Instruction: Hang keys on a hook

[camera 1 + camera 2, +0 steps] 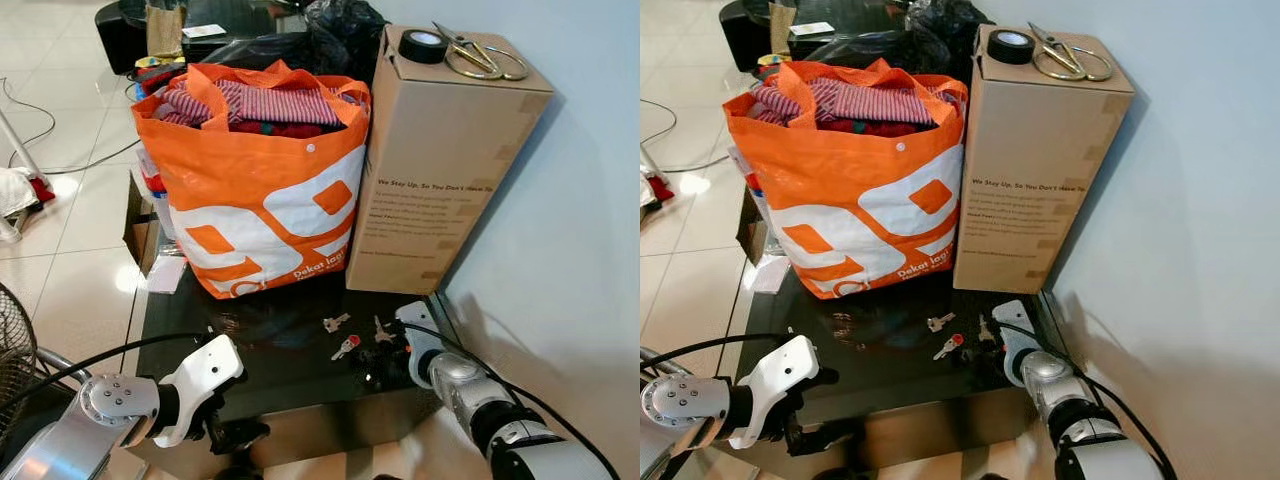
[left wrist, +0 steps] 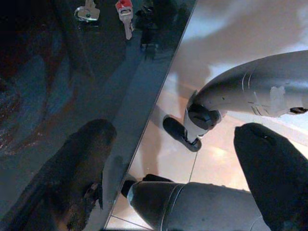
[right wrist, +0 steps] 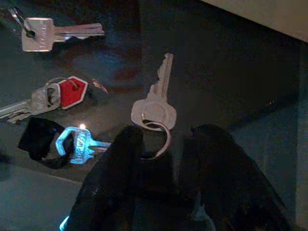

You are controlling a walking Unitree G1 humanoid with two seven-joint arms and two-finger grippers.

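Note:
Several loose keys lie on the black glass table (image 1: 280,375): a silver key (image 1: 336,322), a red-capped key (image 1: 347,346) and a silver key on a ring (image 3: 155,109). My right gripper (image 3: 168,135) is low over the table's right end, open a little, with that key's ring (image 3: 159,140) lying between its black fingers (image 3: 118,173). A blue-lit key with a black tag (image 3: 77,144) lies beside them. My left gripper (image 2: 173,130) hangs open at the table's front edge, its fingers (image 1: 232,432) wide apart and holding nothing.
An orange bag of clothes (image 1: 250,200) and a tall cardboard box (image 1: 440,170) stand at the back of the table, with a tape roll (image 1: 423,45) and scissors (image 1: 480,58) on the box. A wall (image 1: 580,200) is close on the right. A wire fan (image 1: 12,350) is at the left.

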